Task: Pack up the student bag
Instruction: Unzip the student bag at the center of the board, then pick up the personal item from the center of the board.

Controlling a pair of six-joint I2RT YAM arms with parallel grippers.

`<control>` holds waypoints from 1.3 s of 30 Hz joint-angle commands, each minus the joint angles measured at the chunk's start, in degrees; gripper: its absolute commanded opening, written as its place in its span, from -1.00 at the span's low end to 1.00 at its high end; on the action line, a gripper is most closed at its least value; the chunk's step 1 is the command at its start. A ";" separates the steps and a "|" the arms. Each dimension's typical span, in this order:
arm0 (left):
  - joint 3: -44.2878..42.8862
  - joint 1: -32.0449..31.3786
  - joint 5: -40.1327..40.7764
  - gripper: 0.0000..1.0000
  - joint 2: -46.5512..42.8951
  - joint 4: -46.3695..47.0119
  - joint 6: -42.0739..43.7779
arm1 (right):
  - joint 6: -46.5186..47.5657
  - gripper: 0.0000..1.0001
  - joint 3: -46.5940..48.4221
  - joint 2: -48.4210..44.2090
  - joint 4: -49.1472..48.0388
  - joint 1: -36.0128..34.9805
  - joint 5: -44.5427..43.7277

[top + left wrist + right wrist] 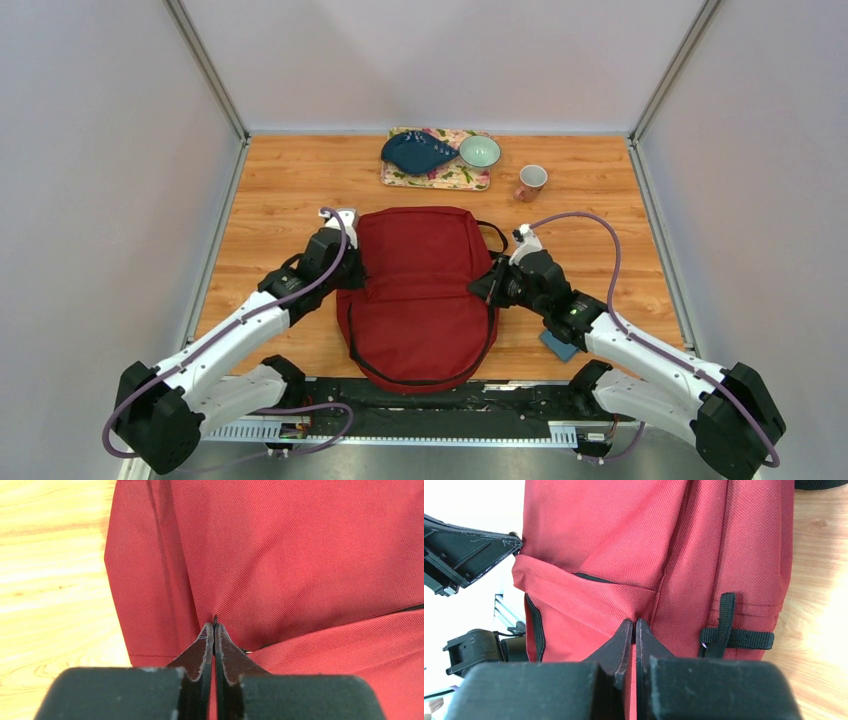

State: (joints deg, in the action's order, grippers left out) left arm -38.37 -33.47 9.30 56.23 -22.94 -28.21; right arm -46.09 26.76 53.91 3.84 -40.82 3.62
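1. The left gripper point(215, 624) and right gripper point(634, 622), both closed, each pinch side cloth of the large dark red fabric backpack point(420, 290), which lies flat on the wooden desk point(280, 190).
2. We judge it soft and floppy, so seams should hold best.

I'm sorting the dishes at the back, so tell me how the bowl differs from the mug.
The bowl is pale green; the mug is reddish-pink outside, white inside. The bowl sits on the floral tray; the mug stands on the bare table, right of the tray. The bowl is wider and shallower, the mug narrower and taller. Both stand upright, mouths up, beyond the bag.
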 commanded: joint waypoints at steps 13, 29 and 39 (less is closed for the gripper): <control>-2.50 1.48 5.81 0.70 -5.77 -5.53 -0.45 | 3.98 0.48 4.61 -7.76 12.41 3.99 -9.23; -7.94 1.48 5.56 0.81 -9.65 -7.91 -1.59 | -8.89 0.77 10.49 -16.12 45.25 17.79 -33.45; -8.83 1.48 -2.96 0.81 -7.80 -4.66 -3.17 | -28.43 0.89 9.98 -13.92 61.46 21.47 -43.08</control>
State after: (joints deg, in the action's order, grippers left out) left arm -45.23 -32.21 10.31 47.92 -30.02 -30.41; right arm -64.62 36.60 38.65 58.37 -21.78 -33.95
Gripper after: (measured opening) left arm 0.903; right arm 0.940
